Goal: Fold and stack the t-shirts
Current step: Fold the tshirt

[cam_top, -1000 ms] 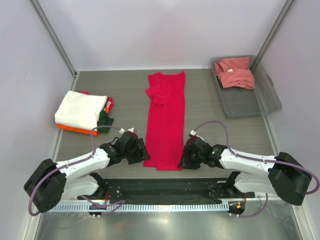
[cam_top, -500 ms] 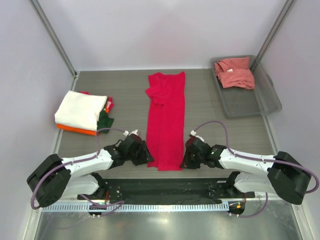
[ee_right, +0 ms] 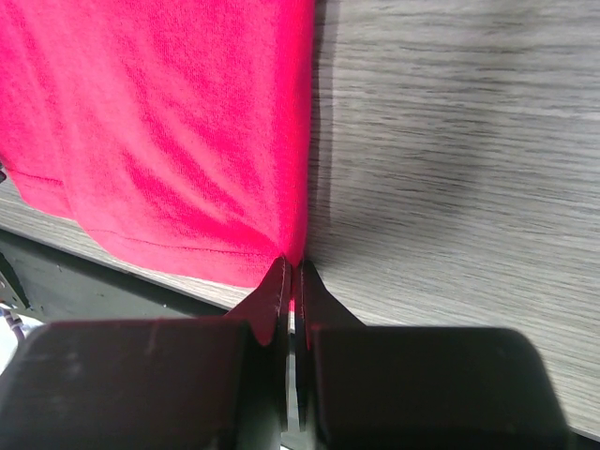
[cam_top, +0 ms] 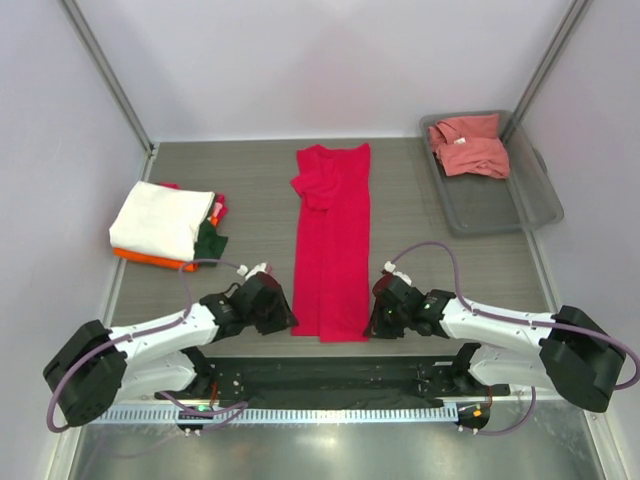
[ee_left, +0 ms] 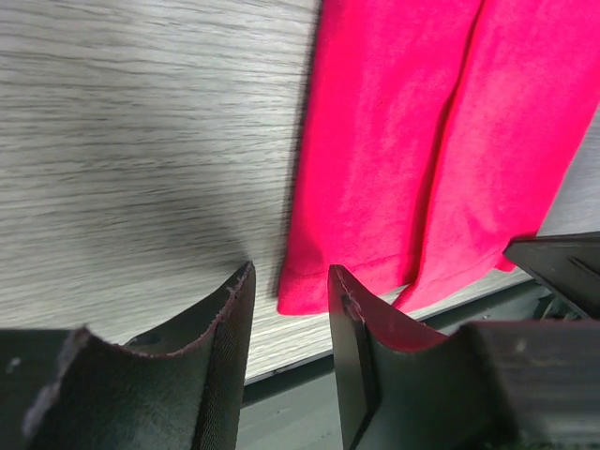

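The crimson t-shirt (cam_top: 330, 240) lies as a long narrow strip down the middle of the table, collar end far and hem near. My right gripper (cam_top: 372, 325) is shut on its near right hem corner; in the right wrist view the cloth (ee_right: 159, 122) is pinched between the closed fingertips of the right gripper (ee_right: 292, 262). My left gripper (cam_top: 285, 322) sits at the near left hem corner. In the left wrist view the left gripper (ee_left: 292, 272) stands open, and the shirt's corner (ee_left: 309, 291) lies just beyond its tips, not gripped.
A folded stack sits at the left: a cream-white shirt (cam_top: 160, 220) on top, orange (cam_top: 150, 260) beneath, dark green (cam_top: 210, 240) at its side. A salmon-pink shirt (cam_top: 468, 145) lies crumpled in the grey tray (cam_top: 500, 205) at the back right. The table's near edge (cam_top: 330, 375) runs just on the near side of both grippers.
My right gripper has shut on the shirt's near right hem corner. The left gripper's jaws have narrowed, and it has settled close to the near left corner.
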Motion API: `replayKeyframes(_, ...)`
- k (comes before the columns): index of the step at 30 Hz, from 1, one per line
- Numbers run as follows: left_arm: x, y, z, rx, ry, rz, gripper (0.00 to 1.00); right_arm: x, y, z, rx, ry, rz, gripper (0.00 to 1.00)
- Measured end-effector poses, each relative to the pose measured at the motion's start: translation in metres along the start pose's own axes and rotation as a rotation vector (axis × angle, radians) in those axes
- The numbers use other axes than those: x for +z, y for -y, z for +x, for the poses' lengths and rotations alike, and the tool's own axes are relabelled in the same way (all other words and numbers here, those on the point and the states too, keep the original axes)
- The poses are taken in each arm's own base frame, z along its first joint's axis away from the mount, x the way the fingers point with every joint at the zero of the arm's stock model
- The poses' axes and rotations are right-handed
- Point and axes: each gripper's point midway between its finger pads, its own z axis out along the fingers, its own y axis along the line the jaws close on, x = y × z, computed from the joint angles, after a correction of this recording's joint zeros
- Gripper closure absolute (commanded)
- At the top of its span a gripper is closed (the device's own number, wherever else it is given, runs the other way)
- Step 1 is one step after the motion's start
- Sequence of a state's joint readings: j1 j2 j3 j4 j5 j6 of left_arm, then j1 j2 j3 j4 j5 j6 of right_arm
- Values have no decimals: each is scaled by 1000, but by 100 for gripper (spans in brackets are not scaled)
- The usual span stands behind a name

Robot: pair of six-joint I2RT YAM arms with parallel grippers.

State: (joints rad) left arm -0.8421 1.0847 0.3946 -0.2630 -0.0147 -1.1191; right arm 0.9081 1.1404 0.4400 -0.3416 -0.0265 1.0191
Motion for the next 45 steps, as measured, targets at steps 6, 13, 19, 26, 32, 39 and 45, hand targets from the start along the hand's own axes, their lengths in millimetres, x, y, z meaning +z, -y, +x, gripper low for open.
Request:
replayKeyframes(6, 7, 11, 4, -4, -30, 43, 63, 0, 1, 0, 0, -2, 3, 99)
replayKeyframes(13, 14, 12, 10, -28, -52, 66, 100, 0, 2, 1, 0, -2, 7, 99)
replayKeyframes(19, 7, 7, 15, -35, -53, 65, 99, -7, 6, -4, -3, 22, 31, 99)
replayKeyframes(26, -4, -3, 22, -27, -84, 20, 100, -34, -11, -21, -22, 94, -19, 99)
replayKeyframes(32, -16, 24, 11, -11, -107, 44, 100, -60, -38, -52, -64, 186, -45, 99)
replayKeyframes(39, -33, 81, -63, -45, -23, 142, 100, -80, -46, -128, -32, 304, -3, 99)
replayKeyframes(45, -16, 89, -144, -96, 45, 110, 100, -71, -35, -202, -2, 326, 77, 99)
